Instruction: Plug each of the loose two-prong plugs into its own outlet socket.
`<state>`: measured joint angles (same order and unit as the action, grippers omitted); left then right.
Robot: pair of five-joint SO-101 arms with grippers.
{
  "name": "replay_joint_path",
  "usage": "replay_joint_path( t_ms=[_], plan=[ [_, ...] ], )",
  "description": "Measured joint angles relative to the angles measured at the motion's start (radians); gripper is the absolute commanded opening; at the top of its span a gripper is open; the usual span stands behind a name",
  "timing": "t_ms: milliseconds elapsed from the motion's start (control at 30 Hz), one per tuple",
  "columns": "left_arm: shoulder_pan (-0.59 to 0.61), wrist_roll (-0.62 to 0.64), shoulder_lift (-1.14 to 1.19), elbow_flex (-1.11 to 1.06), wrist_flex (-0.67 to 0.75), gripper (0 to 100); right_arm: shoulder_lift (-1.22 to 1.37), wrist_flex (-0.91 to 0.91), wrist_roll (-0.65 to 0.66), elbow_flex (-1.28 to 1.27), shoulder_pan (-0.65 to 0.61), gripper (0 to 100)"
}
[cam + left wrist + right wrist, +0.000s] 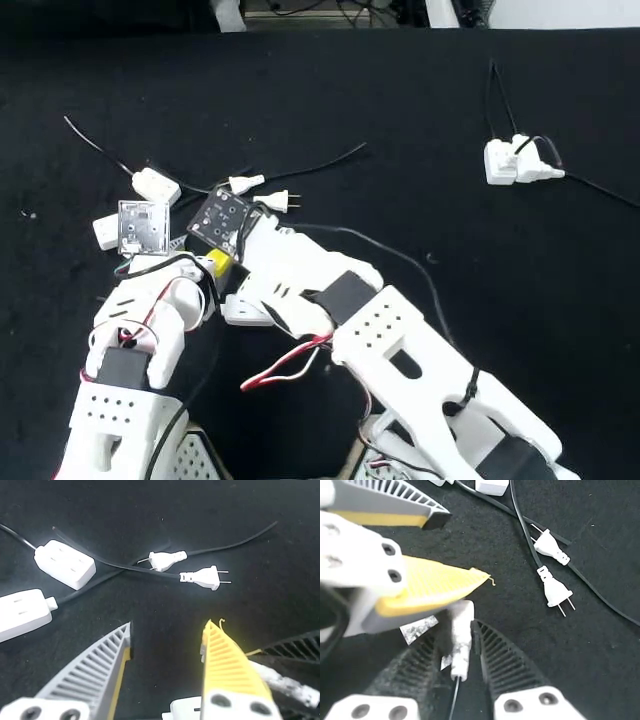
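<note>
**Right pincer (457,630) clenched on a corded piece (461,652), left pincer (167,625) released**

The white piece gripped by the right pincer is a plug, not a socket. One plug (167,560) and a second plug (202,576) are laid loose, just apart, beyond the open left pincer, with two sockets (65,564) near them on the table (400,80). Both pincers are crowded together, so a collision could be caused by any swing. Black cords (235,542) are crossed by the plugs, and one could be dragged askew if snagged.

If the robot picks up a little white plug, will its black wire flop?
Probably: the plug trails a thin black cord lying in a loose curve, so it should dangle and drag. The plug looks small, likely light. Its prongs might bend if squeezed.
</note>
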<state>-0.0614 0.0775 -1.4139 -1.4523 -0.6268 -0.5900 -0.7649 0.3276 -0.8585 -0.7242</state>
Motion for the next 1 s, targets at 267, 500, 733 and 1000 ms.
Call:
replay_joint_path(
  t_ms=[267, 500, 733, 1000],
  plan=[
    [0.0, 0.0, -0.005, -0.006, 0.0, 23, 0.0, 0.0, -0.009, 0.0, 0.0, 1.1],
    [0.0, 0.0, -0.005, -0.006, 0.0, 23, 0.0, 0.0, -0.009, 0.0, 0.0, 1.1],
    [0.0, 0.0, -0.006, -0.011, 0.0, 23, 0.0, 0.0, -0.009, 0.0, 0.0, 1.1],
    [0.0, 0.0, -0.009, -0.029, 0.002, 23, 0.0, 0.0, -0.009, 0.0, 0.0, 1.1]
  ],
)
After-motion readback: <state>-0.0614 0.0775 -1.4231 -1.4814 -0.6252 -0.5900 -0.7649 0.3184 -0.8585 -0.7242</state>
